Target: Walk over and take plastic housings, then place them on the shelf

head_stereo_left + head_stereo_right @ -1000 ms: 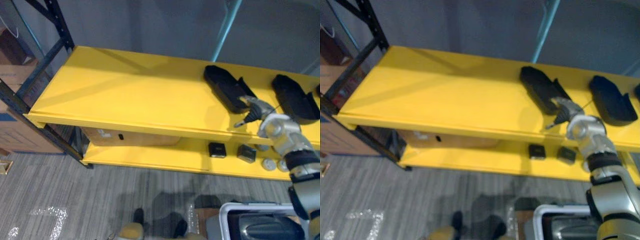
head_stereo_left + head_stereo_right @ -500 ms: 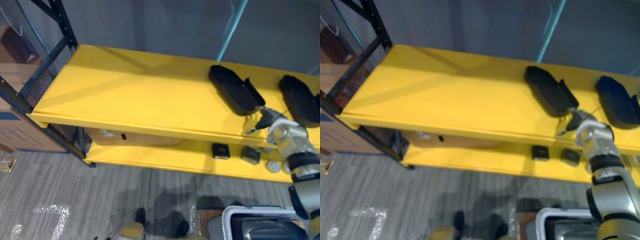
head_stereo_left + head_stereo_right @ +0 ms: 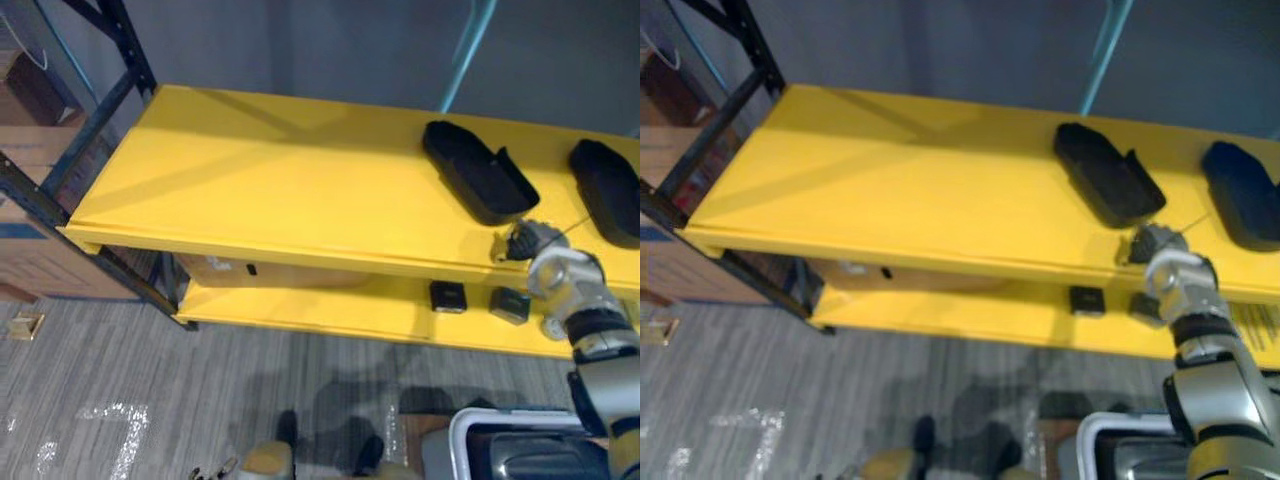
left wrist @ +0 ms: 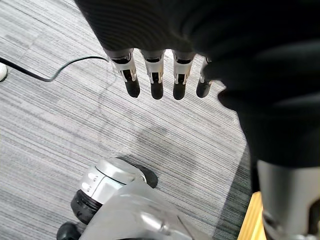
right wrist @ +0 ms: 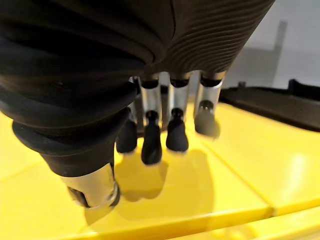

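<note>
Yellow shelf (image 3: pixel 260 190) boards are stretching across in front of me. The nearer housing (image 3: pixel 478 182) and the farther housing (image 3: pixel 608 190) are lying on top toward my right, long axes slanting back-left to front-right. My right hand (image 3: pixel 522 241) is hovering empty, fingers relaxed, just beside the nearer one's front end. My left hand (image 4: pixel 155 75) is hanging loose over carpet. I judge the next housing is waiting in the bin (image 3: pixel 452 440), low on my right.

Light comes from overhead, bright and even across the top of the yellow shelf (image 3: pixel 250 190). Faint diagonal shadow bands cross its left rear. The lower tier (image 3: pixel 330 305) sits in shade. A white glare patch lies on the floor (image 3: pixel 105 440), lower left. The right hand (image 5: pixel 151 142) casts soft finger shadows down onto the shelf, with a mild sheen beside them.
</note>
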